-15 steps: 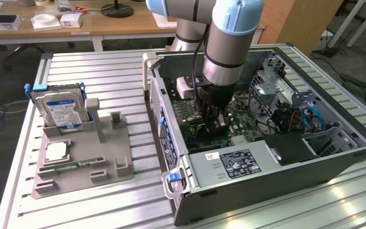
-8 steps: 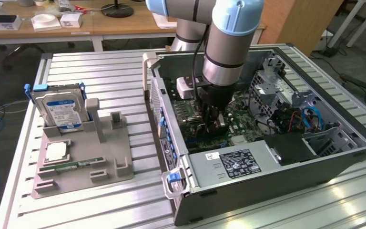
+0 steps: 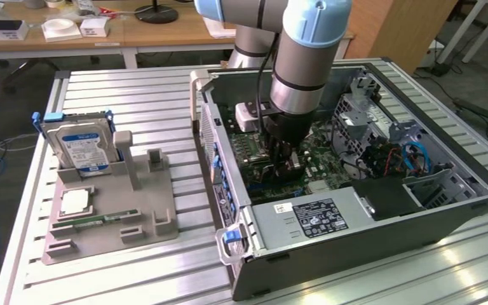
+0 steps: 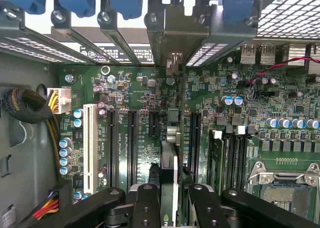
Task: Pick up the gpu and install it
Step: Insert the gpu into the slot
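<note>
Two vantage points, each telling something different.

From the exterior view: a ribbed aluminium worktop (image 3: 142, 95) carrying an open black computer case (image 3: 380, 248) laid on its side. Reaching down into it, a grey and blue robot arm (image 3: 307, 57), its black hand (image 3: 284, 159) low over the green motherboard (image 3: 320, 162). Towards the exterior view's left, well apart from the case, a grey plastic holder (image 3: 142, 216) with an upright silver hard drive (image 3: 79, 149).

From the wrist view: hand clenched on the thin dark gpu card (image 4: 169, 173), seen edge-on between the black fingers (image 4: 145, 208) and standing upright among the long black expansion slots (image 4: 132, 143); seated or not, cannot tell.

Blue label on the drive, white sticker on the case's grey power box (image 3: 316, 216); print too small to read.

Behind, wooden desks (image 3: 142, 32) on a grey floor.
</note>
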Motion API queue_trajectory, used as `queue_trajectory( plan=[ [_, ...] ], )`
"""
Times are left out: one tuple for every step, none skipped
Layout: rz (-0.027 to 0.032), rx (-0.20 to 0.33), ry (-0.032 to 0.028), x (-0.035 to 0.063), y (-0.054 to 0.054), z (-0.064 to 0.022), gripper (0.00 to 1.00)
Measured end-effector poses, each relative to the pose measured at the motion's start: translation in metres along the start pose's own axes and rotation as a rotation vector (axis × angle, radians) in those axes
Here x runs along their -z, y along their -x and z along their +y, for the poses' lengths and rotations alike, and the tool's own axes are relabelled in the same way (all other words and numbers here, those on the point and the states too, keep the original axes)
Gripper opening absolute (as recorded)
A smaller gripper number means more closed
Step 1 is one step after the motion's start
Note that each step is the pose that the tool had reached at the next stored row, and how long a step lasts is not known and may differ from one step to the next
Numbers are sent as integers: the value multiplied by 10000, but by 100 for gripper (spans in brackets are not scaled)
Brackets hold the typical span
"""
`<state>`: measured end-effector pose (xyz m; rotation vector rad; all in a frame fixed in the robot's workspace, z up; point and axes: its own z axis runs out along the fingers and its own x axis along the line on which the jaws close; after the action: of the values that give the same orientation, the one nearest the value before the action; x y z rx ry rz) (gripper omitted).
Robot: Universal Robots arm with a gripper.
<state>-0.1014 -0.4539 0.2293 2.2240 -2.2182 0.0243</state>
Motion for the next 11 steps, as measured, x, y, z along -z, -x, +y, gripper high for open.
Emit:
queue_trajectory(
  plan=[
    [-34, -5, -9, -12, 3, 2, 26],
    [-20, -5, -10, -9, 3, 1, 27],
    [-12, -4, -8, -4, 2, 1, 27],
    [0, -1, -1, 6, 0, 1, 33],
    [0, 0, -1, 10, 0, 0, 33],
    [-5, -1, -4, 15, 0, 0, 33],
    [1, -1, -2, 29, 0, 0, 33],
    [-1, 0, -3, 43, -1, 0, 33],
    [-4, 0, -6, 60, -1, 0, 33],
    [-3, 1, -7, 76, -1, -1, 33],
    [-4, 1, -10, 89, -1, -1, 33]
  ],
)
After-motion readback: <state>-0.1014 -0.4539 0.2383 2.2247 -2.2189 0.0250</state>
